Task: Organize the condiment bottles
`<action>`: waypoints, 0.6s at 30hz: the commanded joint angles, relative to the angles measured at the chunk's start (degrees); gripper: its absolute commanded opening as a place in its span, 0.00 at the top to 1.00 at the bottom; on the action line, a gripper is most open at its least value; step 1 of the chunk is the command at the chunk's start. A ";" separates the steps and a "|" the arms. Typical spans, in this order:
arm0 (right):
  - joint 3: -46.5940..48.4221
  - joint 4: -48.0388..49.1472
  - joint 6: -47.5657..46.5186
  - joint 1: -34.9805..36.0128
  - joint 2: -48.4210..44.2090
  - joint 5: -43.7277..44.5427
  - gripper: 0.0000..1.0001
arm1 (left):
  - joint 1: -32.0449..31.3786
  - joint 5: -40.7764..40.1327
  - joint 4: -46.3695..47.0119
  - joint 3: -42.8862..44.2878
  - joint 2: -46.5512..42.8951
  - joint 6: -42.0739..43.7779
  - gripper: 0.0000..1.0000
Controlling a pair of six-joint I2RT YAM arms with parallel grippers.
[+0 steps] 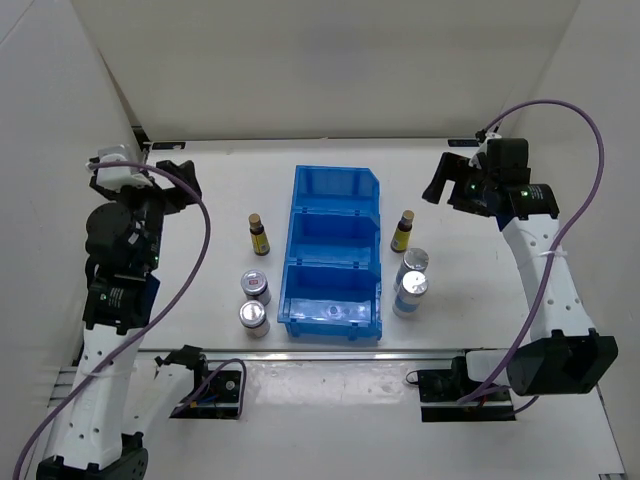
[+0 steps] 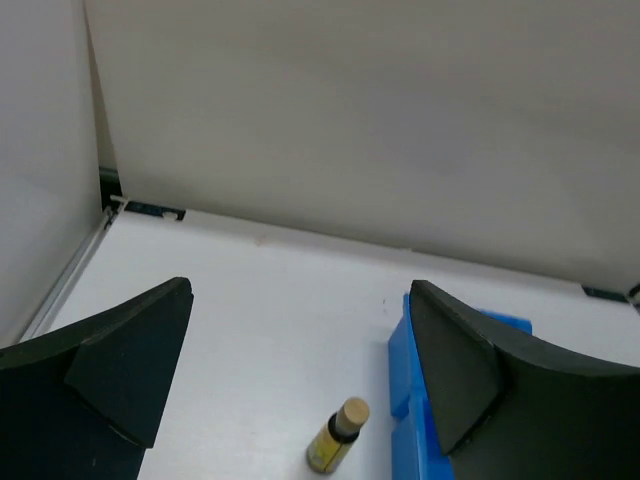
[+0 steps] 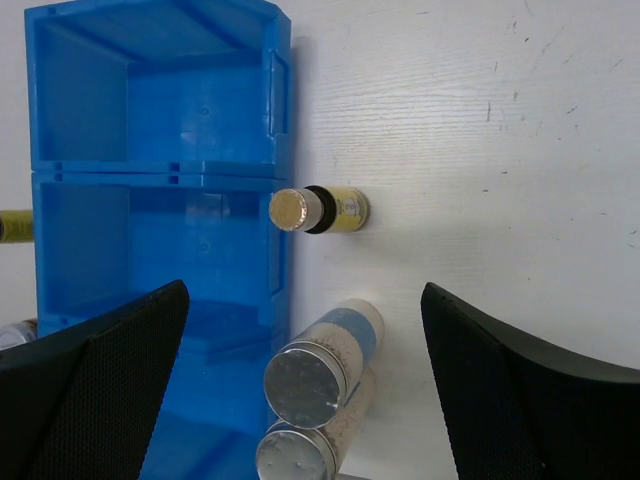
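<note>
Six bottles stand beside the blue bin (image 1: pixel 335 188). Left of it are an amber bottle (image 1: pixel 259 235) and two short silver-lidded jars (image 1: pixel 256 287) (image 1: pixel 253 318). Right of it are an amber bottle (image 1: pixel 403 231) and two taller silver-lidded cylinders (image 1: pixel 414 266) (image 1: pixel 410 293). My left gripper (image 1: pixel 183 183) is open and empty, raised at the far left; its view (image 2: pixel 300 290) shows the left amber bottle (image 2: pixel 338 437) below. My right gripper (image 1: pixel 440 180) is open and empty, high at the far right; its view (image 3: pixel 304 290) shows the right amber bottle (image 3: pixel 325 210) and both cylinders (image 3: pixel 320 365) (image 3: pixel 300 450).
The blue bin has three compartments with nothing in them; it shows in the right wrist view (image 3: pixel 160 168) and at the left wrist view's lower edge (image 2: pixel 405 400). White walls close in the back and both sides. Two black arm mounts sit at the table's near edge.
</note>
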 commanded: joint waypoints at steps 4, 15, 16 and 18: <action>3.59 -2.35 1.37 0.67 -3.31 8.45 0.00 | 0.00 2.58 -19.28 11.67 7.30 -0.68 0.00; 3.59 -2.26 3.05 0.67 -0.17 5.30 0.00 | 0.00 11.73 -33.64 11.01 19.17 -3.22 0.00; 4.73 -3.31 2.52 1.54 1.07 4.59 0.00 | 0.00 11.72 -34.33 10.12 20.14 -3.75 0.00; 6.75 -6.03 1.55 4.35 3.62 7.12 0.00 | 0.53 11.72 -34.34 6.69 21.38 -5.24 0.00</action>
